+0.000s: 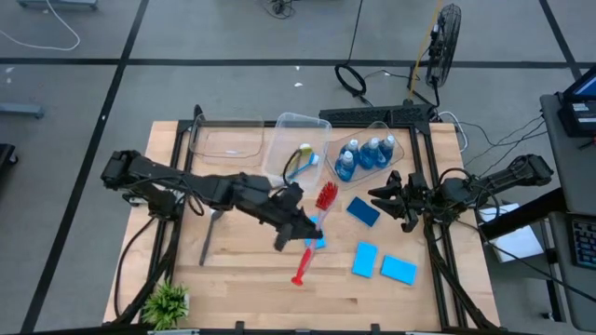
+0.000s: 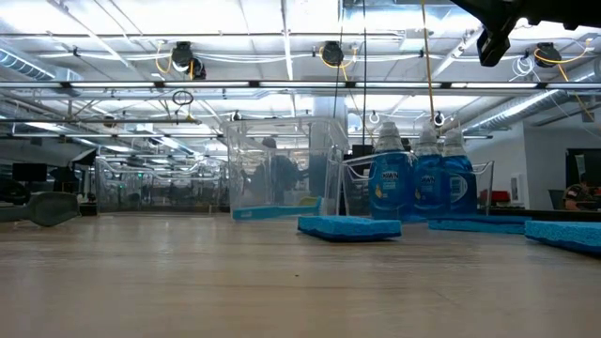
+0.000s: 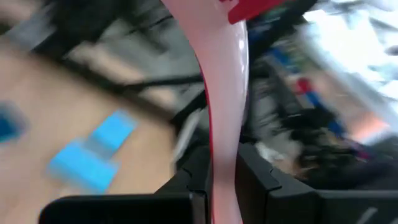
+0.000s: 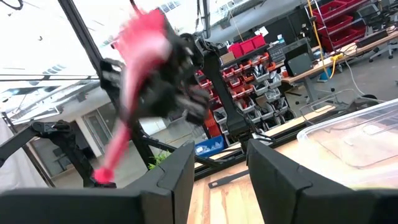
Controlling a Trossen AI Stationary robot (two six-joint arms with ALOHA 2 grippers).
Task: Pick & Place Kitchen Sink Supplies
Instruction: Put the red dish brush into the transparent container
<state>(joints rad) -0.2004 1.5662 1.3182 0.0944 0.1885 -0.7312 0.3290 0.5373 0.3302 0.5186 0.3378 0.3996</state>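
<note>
Above mid-table, left arm: we find the left gripper (image 1: pixel 300 226) pinching the red brush (image 1: pixel 310 241) partway along its handle. The left wrist view shows the handle running straight up between the two fingers (image 3: pixel 196 171), which are pressed against it.
Table (image 1: pixel 251 279): wooden top; largest item, carries everything below.
Bins: one clear bin (image 1: pixel 296 149) sits just beyond the left gripper and already holds brushes, a yellow one and a blue one (image 1: pixel 298 162) as far as we can tell. A second clear bin (image 1: pixel 226 140) lies farther off, to the gripper's left. A third, to its right, holds the bottles of blue liquid (image 1: pixel 365 154).
Right arm: the right gripper (image 1: pixel 399 202) hangs near the table's right edge, fingers apart, nothing between them. It waits.
Sponges: one blue sponge (image 1: pixel 363 211) lies between the two grippers. Two more (image 1: pixel 384 264) lie on the near side of the right gripper. A fourth seems to sit under the left gripper, mostly hidden.
Grey spoon (image 1: pixel 210 234): on the wood, beside the left forearm.
Key relation: the red brush's long axis runs from bristle head, on the bin side of the gripper, to handle tip on the near side. The brush bin lies directly ahead of the bristle end, so we judge the left arm nearer and better placed to deliver it, head first.
</note>
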